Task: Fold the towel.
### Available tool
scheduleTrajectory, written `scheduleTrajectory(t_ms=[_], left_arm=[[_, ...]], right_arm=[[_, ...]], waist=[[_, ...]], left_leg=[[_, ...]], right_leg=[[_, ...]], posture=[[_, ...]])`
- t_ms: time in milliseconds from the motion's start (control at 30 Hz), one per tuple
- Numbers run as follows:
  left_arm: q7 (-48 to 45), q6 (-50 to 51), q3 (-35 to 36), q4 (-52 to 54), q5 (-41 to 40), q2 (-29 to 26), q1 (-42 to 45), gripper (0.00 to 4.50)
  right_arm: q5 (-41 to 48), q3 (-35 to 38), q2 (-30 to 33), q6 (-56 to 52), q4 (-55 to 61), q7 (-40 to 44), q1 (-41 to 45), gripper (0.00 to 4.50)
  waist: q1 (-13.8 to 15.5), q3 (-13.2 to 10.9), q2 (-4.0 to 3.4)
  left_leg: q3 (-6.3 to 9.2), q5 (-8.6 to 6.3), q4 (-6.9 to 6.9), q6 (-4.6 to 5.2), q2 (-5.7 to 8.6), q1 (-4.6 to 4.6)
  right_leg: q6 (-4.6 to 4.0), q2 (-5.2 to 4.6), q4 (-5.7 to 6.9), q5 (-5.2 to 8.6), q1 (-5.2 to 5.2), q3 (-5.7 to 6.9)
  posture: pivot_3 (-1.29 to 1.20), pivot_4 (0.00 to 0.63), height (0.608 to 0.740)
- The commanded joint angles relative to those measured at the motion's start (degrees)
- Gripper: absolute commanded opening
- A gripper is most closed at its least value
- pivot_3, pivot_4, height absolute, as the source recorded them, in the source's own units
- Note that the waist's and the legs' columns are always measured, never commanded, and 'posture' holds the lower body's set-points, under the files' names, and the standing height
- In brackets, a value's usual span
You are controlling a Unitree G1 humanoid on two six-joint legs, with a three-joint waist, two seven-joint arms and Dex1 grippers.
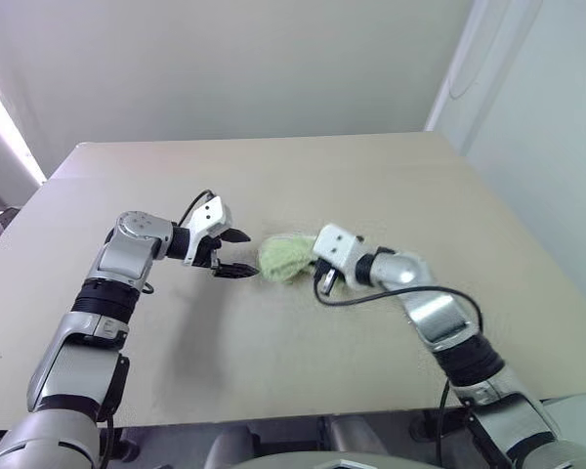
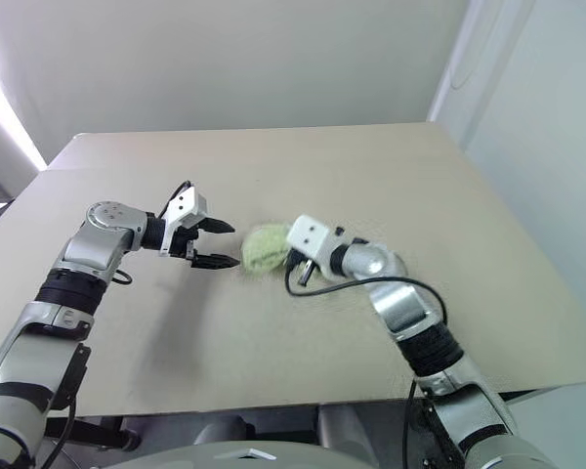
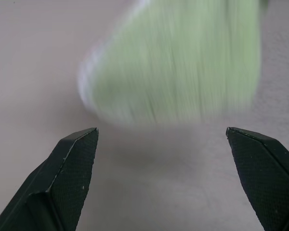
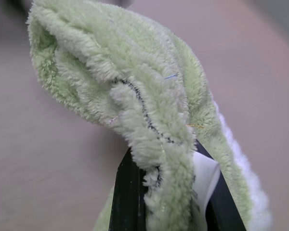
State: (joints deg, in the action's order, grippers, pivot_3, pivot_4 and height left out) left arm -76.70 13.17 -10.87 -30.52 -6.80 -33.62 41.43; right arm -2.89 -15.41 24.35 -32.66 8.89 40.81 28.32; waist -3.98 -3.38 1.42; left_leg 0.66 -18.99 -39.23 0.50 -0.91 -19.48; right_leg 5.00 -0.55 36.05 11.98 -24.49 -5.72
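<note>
Left eye view looks down over a broad, pale beige tabletop (image 1: 273,371), matte and smooth, its far edge meeting a plain whitish wall (image 1: 273,59). A bright strip of light runs along the left side of the room, and a white panel stands at the right.

Near the middle of the tabletop the towel (image 1: 283,256) is bunched into a rounded, fluffy lump of light green terry. The right claw (image 4: 166,192) has its black fingers pinched tight on a fold of it. Close up, the pile is thick and looped, with a thin dark stitched line wandering across the fold, a white edging along one side and a small white tag tucked against the fingers.

The left claw (image 1: 236,252) hangs just beside the towel, its two black, finely textured fingers (image 3: 70,178) spread wide apart with nothing between them, pointing toward the green bundle.
</note>
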Motion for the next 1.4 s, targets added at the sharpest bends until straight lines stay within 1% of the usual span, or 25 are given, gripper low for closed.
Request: scheduleTrajectory(t_ms=[33,100,200,333,367,433,500,633,800,967,1133,1233,1333,1400], left_arm=[[-0.7,-0.3,1.5,0.8,-1.2,-0.4,2.0,4.50],[-1.2,-0.5,1.5,1.0,-1.5,-0.2,1.9,4.50],[-1.1,-0.8,1.4,1.2,-1.1,-0.1,1.6,4.50],[-1.2,-0.5,1.4,1.7,-1.2,0.3,1.3,4.50],[-1.2,-0.5,1.4,1.8,-1.2,0.3,1.2,4.50],[-1.2,-1.0,1.2,1.7,-0.9,0.4,1.1,4.50],[-1.1,-1.4,1.0,1.6,-0.6,0.4,1.0,4.50],[-1.2,-1.4,1.1,2.0,-0.7,0.2,0.8,4.50],[-1.4,-1.3,1.0,2.5,-0.7,-0.3,0.3,4.50],[-1.6,-1.3,1.1,2.3,-0.6,-0.4,0.4,4.50],[-1.6,-1.7,1.0,1.4,-0.2,-0.4,0.7,4.50],[-1.5,-1.9,1.1,1.0,-0.2,-0.4,0.8,4.50],[-1.5,-1.9,1.1,0.9,-0.1,-0.4,0.6,4.50],[-1.3,-1.9,1.0,0.8,0.0,-0.4,0.5,4.50]], right_arm=[[1.1,8.6,6.9,-2.2,4.5,0.4,3.1,0.04],[-0.4,10.4,11.6,-1.7,3.7,-0.4,3.4,0.04],[-2.4,12.2,16.6,-0.7,1.6,-2.1,3.4,0.04],[-2.9,14.7,20.2,-1.5,-1.0,-3.2,1.2,0.04],[-2.9,14.6,20.2,-1.4,-1.5,-3.4,-0.2,0.04],[-2.3,14.7,18.3,-2.2,-2.8,-4.8,-3.3,0.04],[-3.6,13.0,17.3,-1.2,-4.4,-6.4,-7.1,0.04],[-2.9,12.3,13.5,-1.3,-7.0,-8.6,-12.7,0.04],[-2.5,12.2,12.8,-2.0,-6.3,-8.6,-15.2,0.04],[-0.5,13.6,13.9,-2.6,-4.7,-6.4,-16.6,1.58],[8.6,20.2,15.0,-6.7,2.3,-0.4,-17.3,3.40],[15.1,26.9,14.8,-10.8,5.6,0.8,-16.1,4.48],[22.8,34.2,12.5,-16.5,6.3,-0.8,-12.3,4.48],[25.4,36.6,10.8,-19.2,5.6,-3.1,-10.1,4.48]], waist=[[0.1,0.0,-0.03],[0.3,0.0,-0.03],[0.0,0.0,-0.03],[-0.1,-0.1,-0.08],[0.0,-0.1,-0.06],[0.0,0.0,-0.03],[0.0,0.0,-0.02],[0.0,-0.1,-0.05],[0.0,-0.1,-0.02],[0.0,-0.1,-0.02],[0.0,-0.1,-0.03],[0.0,-0.1,-0.03],[-0.1,-0.1,-0.03],[0.0,-0.1,-0.03]], left_leg=[[0.00,0.00,0.01,0.00,0.01,-0.01],[-0.01,0.00,0.01,0.00,0.05,-0.05],[-0.05,0.00,0.04,0.00,0.06,-0.03],[-0.07,0.00,0.11,0.01,0.03,0.06],[-0.07,0.00,0.10,0.01,0.03,0.06],[-0.06,0.00,0.10,0.01,0.03,0.06],[-0.08,0.00,0.08,0.01,0.03,0.04],[-0.12,0.00,0.08,0.01,0.05,0.01],[-0.13,0.00,0.07,0.01,0.05,0.09],[-0.11,0.00,0.07,0.00,0.05,0.07],[-0.12,0.00,0.07,0.01,0.04,0.05],[-0.12,0.00,0.07,0.01,0.05,0.05],[-0.14,0.00,0.05,0.00,0.05,0.07],[-0.12,0.00,0.06,0.01,0.03,0.08]], right_leg=[[0.00,-0.01,-0.02,0.00,-0.01,0.00],[0.01,-0.07,-0.06,0.03,-0.01,0.01],[0.02,-0.08,-0.11,0.04,-0.01,0.00],[0.01,-0.01,-0.03,0.04,-0.03,-0.03],[0.00,-0.01,-0.02,0.04,-0.03,-0.04],[0.00,-0.01,-0.02,0.04,-0.02,-0.04],[0.01,-0.02,-0.06,0.04,0.00,-0.06],[0.01,-0.04,-0.08,0.04,-0.02,-0.10],[0.02,-0.02,-0.04,0.04,0.02,-0.13],[0.02,-0.02,-0.04,0.04,0.02,-0.12],[0.03,-0.02,-0.07,0.04,0.01,-0.12],[0.03,-0.02,-0.05,0.04,0.01,-0.12],[0.03,-0.03,-0.03,0.03,0.02,-0.13],[0.01,0.00,0.00,0.02,0.02,-0.13]], posture=[[0.00,0.000,0.712],[0.00,0.000,0.712],[0.00,0.000,0.712],[0.00,0.000,0.712],[0.00,0.000,0.712],[0.00,0.000,0.712],[0.00,0.000,0.712],[0.00,0.000,0.712],[0.00,0.000,0.712],[0.00,0.000,0.712],[0.00,0.000,0.712],[0.00,0.000,0.712],[0.00,0.000,0.712],[0.00,0.000,0.712]])
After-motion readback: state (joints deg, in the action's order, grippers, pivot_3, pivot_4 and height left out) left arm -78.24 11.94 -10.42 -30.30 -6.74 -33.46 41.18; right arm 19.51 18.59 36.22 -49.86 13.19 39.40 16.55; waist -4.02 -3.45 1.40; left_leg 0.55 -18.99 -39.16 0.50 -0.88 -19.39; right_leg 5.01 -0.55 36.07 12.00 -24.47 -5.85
